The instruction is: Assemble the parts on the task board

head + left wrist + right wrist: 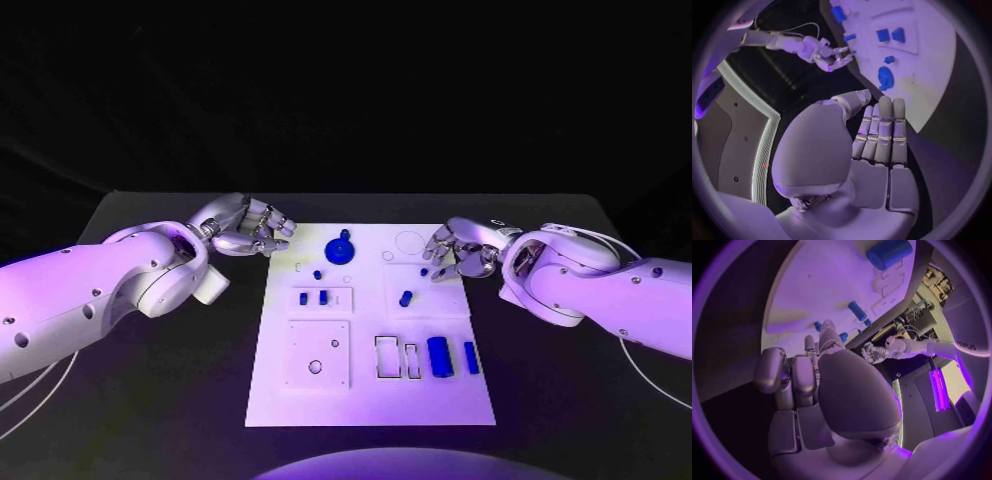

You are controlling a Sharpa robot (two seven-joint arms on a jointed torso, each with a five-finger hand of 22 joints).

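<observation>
The white task board (pixel 372 395) lies in the middle of the black table. A round blue part (pixel 340 248) sits near its far edge, two small blue parts (pixel 313 297) stand in a left panel, and two longer blue blocks (pixel 453 356) stand at the right. My left hand (pixel 248 225) hovers beside the board's far left corner; in the left wrist view its fingers (pixel 879 135) are stretched out, holding nothing. My right hand (pixel 462 250) hangs over the board's far right part, fingers apart and pointing down, close to a small blue part (pixel 428 270).
A square white panel (pixel 317 355) with two holes sits at the board's near left, and narrow rectangular cutouts (pixel 392 357) lie beside the blue blocks. Bare black table (pixel 577 400) surrounds the board. A thin cable (pixel 652 375) trails by my right arm.
</observation>
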